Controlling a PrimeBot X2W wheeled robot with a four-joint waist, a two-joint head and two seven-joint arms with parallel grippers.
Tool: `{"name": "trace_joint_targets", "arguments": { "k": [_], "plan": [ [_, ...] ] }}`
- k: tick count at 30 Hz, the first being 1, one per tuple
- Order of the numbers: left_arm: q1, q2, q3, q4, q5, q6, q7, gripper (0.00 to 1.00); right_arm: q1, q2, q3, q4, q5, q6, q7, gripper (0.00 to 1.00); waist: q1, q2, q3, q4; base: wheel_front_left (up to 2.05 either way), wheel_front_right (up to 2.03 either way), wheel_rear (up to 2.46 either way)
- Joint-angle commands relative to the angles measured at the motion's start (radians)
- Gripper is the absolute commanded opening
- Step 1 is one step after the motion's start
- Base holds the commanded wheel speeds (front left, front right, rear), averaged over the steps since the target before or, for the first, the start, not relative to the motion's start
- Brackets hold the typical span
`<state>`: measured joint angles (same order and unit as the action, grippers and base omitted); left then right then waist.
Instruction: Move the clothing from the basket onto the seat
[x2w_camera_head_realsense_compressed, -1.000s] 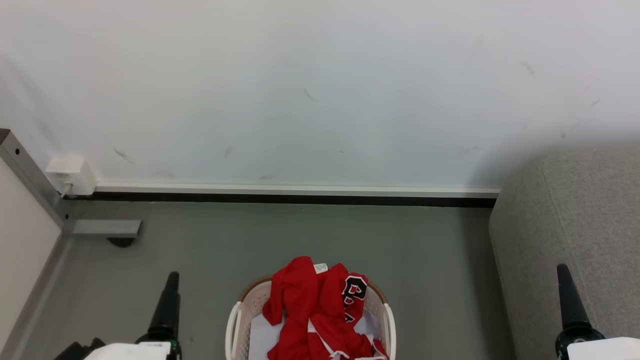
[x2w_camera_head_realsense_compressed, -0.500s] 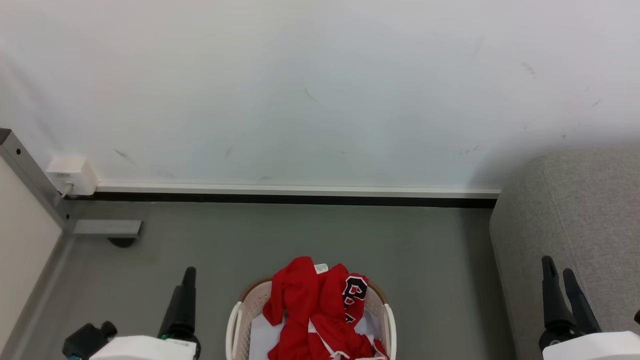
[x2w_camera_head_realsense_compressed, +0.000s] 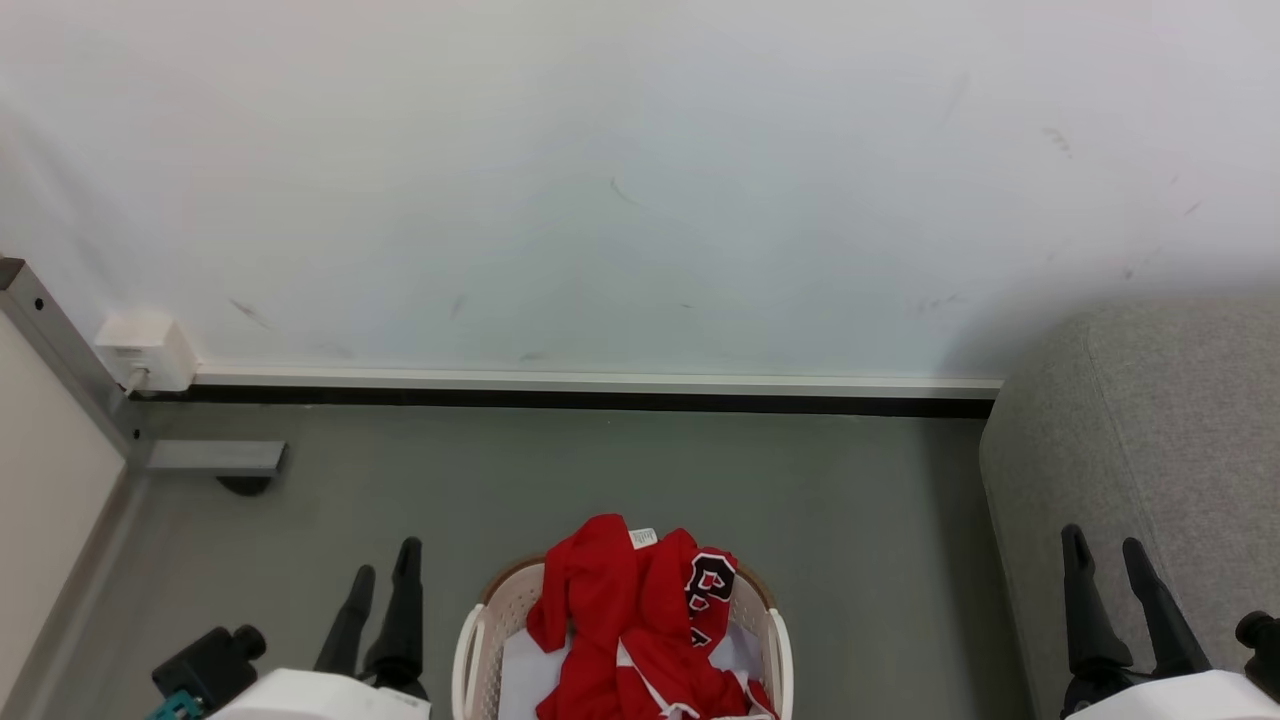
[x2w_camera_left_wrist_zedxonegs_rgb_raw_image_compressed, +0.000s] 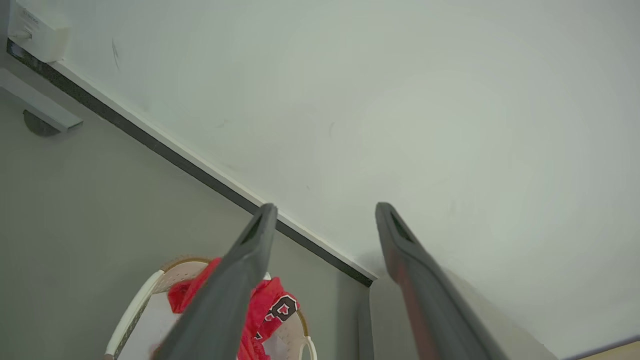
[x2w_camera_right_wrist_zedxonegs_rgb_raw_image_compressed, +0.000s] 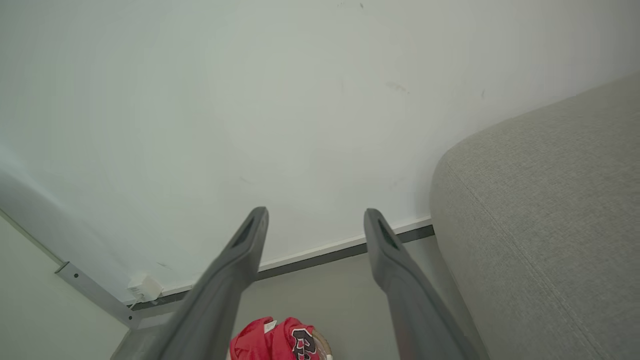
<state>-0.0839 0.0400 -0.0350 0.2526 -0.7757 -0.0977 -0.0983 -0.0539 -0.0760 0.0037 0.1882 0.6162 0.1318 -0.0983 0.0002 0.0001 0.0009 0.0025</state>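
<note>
Down at the bottom middle of your head view, the white perforated laundry basket (x2w_camera_head_realsense_compressed: 468, 640) sits on the grey floor (x2w_camera_head_realsense_compressed: 600, 470). The red clothing (x2w_camera_head_realsense_compressed: 610, 620) is heaped inside it, bunched up and riding over the far rim (there's a small white label (x2w_camera_head_realsense_compressed: 642, 537) on top and a black-and-white letter patch (x2w_camera_head_realsense_compressed: 708, 582) toward the right). A pale liner sheet (x2w_camera_head_realsense_compressed: 522, 672) peeks out underneath on the basket's bottom. Your left gripper (x2w_camera_head_realsense_compressed: 386, 556) hovers just left of the basket, fingers spread wide with nothing between them, clear of both the rim and the clothes. Your right gripper (x2w_camera_head_realsense_compressed: 1101, 538) is way over at the right, also spread wide and empty, with its fingers in front of the light grey sofa (x2w_camera_head_realsense_compressed: 1160, 400) and well apart from the basket. Whether it's actually brushing the fabric I can't tell. The sofa's rounded end runs up toward the white wall (x2w_camera_head_realsense_compressed: 600, 180), where a dark baseboard strip (x2w_camera_head_realsense_compressed: 600, 401) meets the floor. Over on the left, a small white box (x2w_camera_head_realsense_compressed: 145, 350) sits on the wall next to a metal post (x2w_camera_head_realsense_compressed: 60, 340). Both wrist views back this up: each pair of fingers stands apart against the wall, with the red heap low in the picture.
</note>
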Motion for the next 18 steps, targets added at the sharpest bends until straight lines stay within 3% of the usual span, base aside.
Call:
{"name": "trace_joint_targets", "arguments": {
  "k": [1, 18],
  "plan": [
    [-0.011, 0.010, 0.000, -0.009, 0.050, -0.006, -0.012, 1.00, 0.000, -0.012, 0.003, -0.003, -0.039, -0.001, -0.011, 1.00, -0.0001, -0.0001, 0.000, 0.000, 0.00, 0.00, 0.00],
    [0.006, 0.017, -0.003, -0.031, 0.293, -0.011, -0.059, 1.00, 0.003, -0.011, 0.001, 0.021, -0.251, -0.001, -0.059, 1.00, -0.0001, -0.0001, 0.004, 0.001, 0.00, 0.00, 0.00]
  ]
}}
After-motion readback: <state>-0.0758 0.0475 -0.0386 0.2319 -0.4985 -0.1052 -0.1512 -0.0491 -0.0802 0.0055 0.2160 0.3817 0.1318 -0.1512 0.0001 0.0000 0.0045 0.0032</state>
